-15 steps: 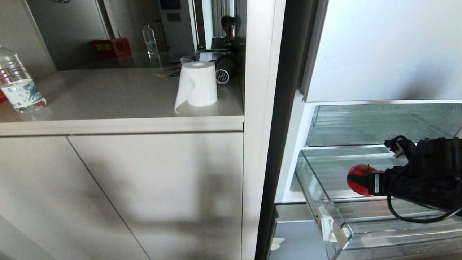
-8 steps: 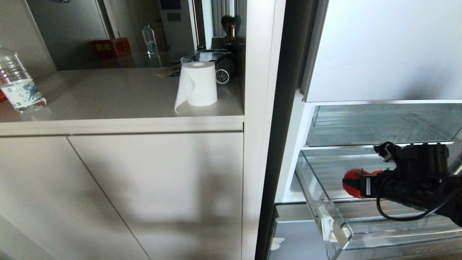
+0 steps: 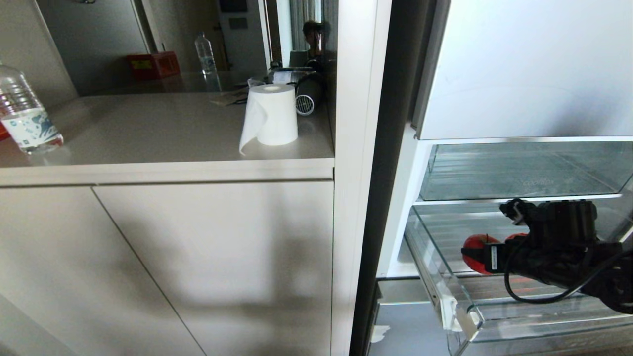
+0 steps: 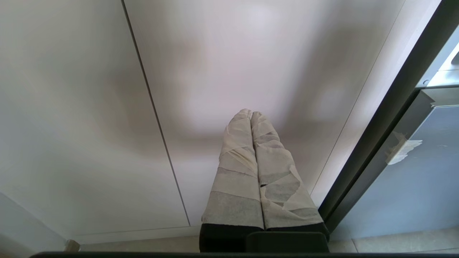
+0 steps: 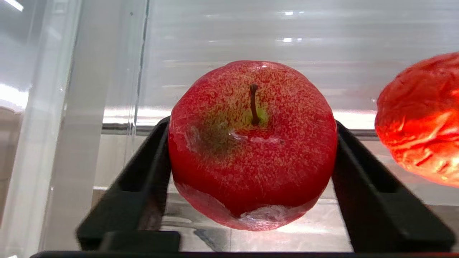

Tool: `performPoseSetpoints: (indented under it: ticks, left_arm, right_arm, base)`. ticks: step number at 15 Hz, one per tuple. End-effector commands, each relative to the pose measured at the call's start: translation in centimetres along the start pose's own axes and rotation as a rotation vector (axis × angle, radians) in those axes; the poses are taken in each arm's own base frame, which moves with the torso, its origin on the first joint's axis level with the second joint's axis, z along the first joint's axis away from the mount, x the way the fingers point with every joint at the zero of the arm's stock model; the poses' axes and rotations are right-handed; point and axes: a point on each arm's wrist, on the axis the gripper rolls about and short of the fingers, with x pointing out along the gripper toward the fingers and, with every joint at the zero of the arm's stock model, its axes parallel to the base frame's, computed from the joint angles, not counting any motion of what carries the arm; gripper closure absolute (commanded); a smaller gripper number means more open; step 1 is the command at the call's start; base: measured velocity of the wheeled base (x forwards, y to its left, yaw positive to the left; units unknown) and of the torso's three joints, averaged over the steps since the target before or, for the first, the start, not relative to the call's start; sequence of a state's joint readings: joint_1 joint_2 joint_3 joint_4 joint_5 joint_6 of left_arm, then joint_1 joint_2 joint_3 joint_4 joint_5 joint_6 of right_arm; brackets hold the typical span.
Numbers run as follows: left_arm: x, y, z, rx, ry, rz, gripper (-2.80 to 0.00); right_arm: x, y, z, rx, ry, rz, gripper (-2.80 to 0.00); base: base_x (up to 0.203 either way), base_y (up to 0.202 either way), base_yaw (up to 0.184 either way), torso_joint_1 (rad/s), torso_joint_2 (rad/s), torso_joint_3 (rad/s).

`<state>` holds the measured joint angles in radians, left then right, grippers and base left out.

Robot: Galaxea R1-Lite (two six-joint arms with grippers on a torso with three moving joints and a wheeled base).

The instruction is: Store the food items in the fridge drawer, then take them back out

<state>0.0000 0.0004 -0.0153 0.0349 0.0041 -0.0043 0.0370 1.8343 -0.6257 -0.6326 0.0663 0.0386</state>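
Placing the apple [image 5: 252, 143] into the fridge drawer [image 3: 474, 316], your right gripper [image 5: 252, 157] is bracketing it, grip seemingly loosening; next, you're needing a straight withdrawal.

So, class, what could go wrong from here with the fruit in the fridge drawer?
The apple, framed by the right gripper, could roll on the fridge drawer floor into the lumpy orange-red fruit beside it. The gripper works close to the drawer's clear side wall and might knock it.
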Motion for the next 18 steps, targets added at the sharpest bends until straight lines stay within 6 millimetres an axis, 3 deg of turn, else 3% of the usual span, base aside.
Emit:
performPoseSetpoints:
  ticks: [1,6,8,11,14,15,18]
  left_arm:
    - [0.0,0.0,0.0,0.000,0.000,0.000,0.00]
    - [0.0,0.0,0.0,0.000,0.000,0.000,0.00]
    - [0.0,0.0,0.0,0.000,0.000,0.000,0.00]
    - [0.0,0.0,0.0,0.000,0.000,0.000,0.00]
    - [0.0,0.0,0.0,0.000,0.000,0.000,0.00]
    - [0.0,0.0,0.0,0.000,0.000,0.000,0.00]
    - [0.0,0.0,0.0,0.000,0.000,0.000,0.00]
  right_arm:
    - [-0.1,0.1,0.2,-0.002,-0.016,-0.004,-2.80]
    - [-0.2,0.1,0.4,-0.003,-0.027,-0.017,-2.80]
    - [-1.1,0.1,1.0,-0.002,-0.060,-0.024,-2.80]
    - [-4.4,0.3,2.6,-0.006,-0.165,-0.048,-2.80]
    - [-9.4,0.7,3.3,-0.014,-0.289,-0.053,-2.80]
    - [-11.1,0.7,3.1,-0.017,-0.325,-0.053,0.00]
    - [-16.2,1.0,1.9,-0.022,-0.429,-0.052,0.00]
  base:
    - [0.000,0.000,0.000,0.000,0.00,0.000]
    - [0.000,0.000,0.000,0.000,0.00,0.000]
    - [0.000,0.000,0.000,0.000,0.00,0.000]
    - [0.000,0.000,0.000,0.000,0.00,0.000]
    - [0.000,0.000,0.000,0.000,0.00,0.000]
    - [0.000,0.000,0.000,0.000,0.00,0.000]
    - [0.000,0.000,0.000,0.000,0.00,0.000]
